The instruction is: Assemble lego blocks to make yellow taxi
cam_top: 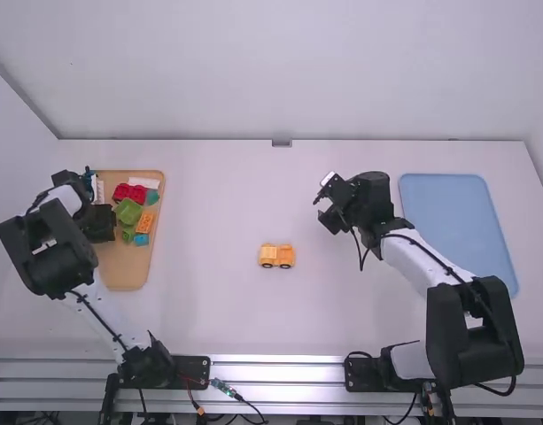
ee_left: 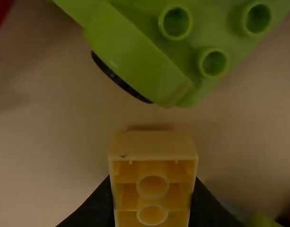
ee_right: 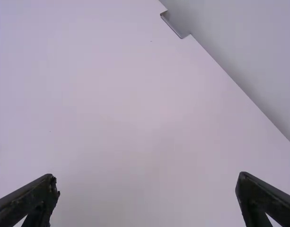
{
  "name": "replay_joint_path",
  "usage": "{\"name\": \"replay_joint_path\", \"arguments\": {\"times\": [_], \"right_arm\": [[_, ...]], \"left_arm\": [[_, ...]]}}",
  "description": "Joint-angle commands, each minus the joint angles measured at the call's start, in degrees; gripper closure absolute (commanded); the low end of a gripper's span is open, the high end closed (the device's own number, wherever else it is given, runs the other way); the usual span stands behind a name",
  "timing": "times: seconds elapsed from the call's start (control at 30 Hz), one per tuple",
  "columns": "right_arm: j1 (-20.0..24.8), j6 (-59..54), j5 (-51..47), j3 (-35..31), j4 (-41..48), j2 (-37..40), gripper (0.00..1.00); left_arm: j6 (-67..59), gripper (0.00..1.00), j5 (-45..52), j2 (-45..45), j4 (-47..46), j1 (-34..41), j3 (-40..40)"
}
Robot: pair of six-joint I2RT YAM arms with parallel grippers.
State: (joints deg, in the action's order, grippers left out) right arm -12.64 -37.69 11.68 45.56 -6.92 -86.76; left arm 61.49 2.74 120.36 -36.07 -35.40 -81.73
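The yellow-orange wheeled car piece (cam_top: 276, 256) stands on the middle of the table. At the left side of the brick tray (cam_top: 127, 266) is my left gripper (cam_top: 99, 223). In the left wrist view, a yellow brick (ee_left: 153, 145) with its hollow side showing is clamped between the two fingers of my left gripper (ee_left: 152, 198), low over the tray. My right gripper (cam_top: 322, 205) hangs over the table, to the right of and farther back than the car piece. Seen from its wrist, the right gripper (ee_right: 148, 183) has widely parted fingers and nothing between them.
Close to the held brick is a green wheeled piece (ee_left: 135, 56). Red bricks (cam_top: 130, 192), an orange brick (cam_top: 145, 222), a blue brick (cam_top: 142, 239) and a white brick (cam_top: 144, 182) also lie on the tray. A blue tray (cam_top: 457, 221) is at the right, beside the right arm.
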Motion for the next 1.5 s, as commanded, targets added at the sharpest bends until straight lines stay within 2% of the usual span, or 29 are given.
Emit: {"name": "replay_joint_path", "arguments": {"times": [0.0,0.23,0.6,0.7,0.9,1.0,1.13,1.23,1.27,1.47], "right_arm": [[-0.15,0.20,0.50,-0.20,0.00,1.03,0.01],[-0.15,0.22,0.52,-0.20,-0.37,1.03,0.01],[-0.15,0.42,0.79,-0.20,-0.39,1.01,0.01],[-0.15,0.20,2.99,-0.20,-0.39,1.01,0.01],[-0.15,0.44,7.63,-0.20,-1.73,1.03,0.01],[-0.15,0.42,10.10,-0.20,-2.40,1.03,0.01],[-0.15,2.78,18.51,-0.20,-4.57,1.03,0.01],[-0.15,6.99,24.50,-0.20,-6.51,1.03,0.01],[-0.15,9.57,28.35,-0.20,-7.85,1.03,0.01],[-0.13,16.13,39.93,-0.20,-11.80,0.90,0.01]], "left_arm": [[-0.55,0.98,-0.68,0.23,-0.39,0.37,0.82],[-0.55,0.98,-4.59,-1.17,-2.49,0.35,0.79],[-7.68,0.98,-6.93,-9.84,-5.99,2.40,1.03],[-8.79,0.98,-6.86,-13.28,-4.74,4.92,3.09],[-13.54,0.99,-7.54,-23.26,5.55,11.19,12.60],[-20.05,0.99,-4.39,-28.36,12.07,14.51,17.71],[-34.45,0.98,9.20,-33.23,22.18,20.13,24.88],[-40.62,0.98,19.37,-34.04,26.16,23.78,28.09],[-47.35,0.99,26.53,-34.08,29.40,26.51,30.02],[-57.51,0.99,41.59,-34.06,42.75,34.07,35.26]]}}
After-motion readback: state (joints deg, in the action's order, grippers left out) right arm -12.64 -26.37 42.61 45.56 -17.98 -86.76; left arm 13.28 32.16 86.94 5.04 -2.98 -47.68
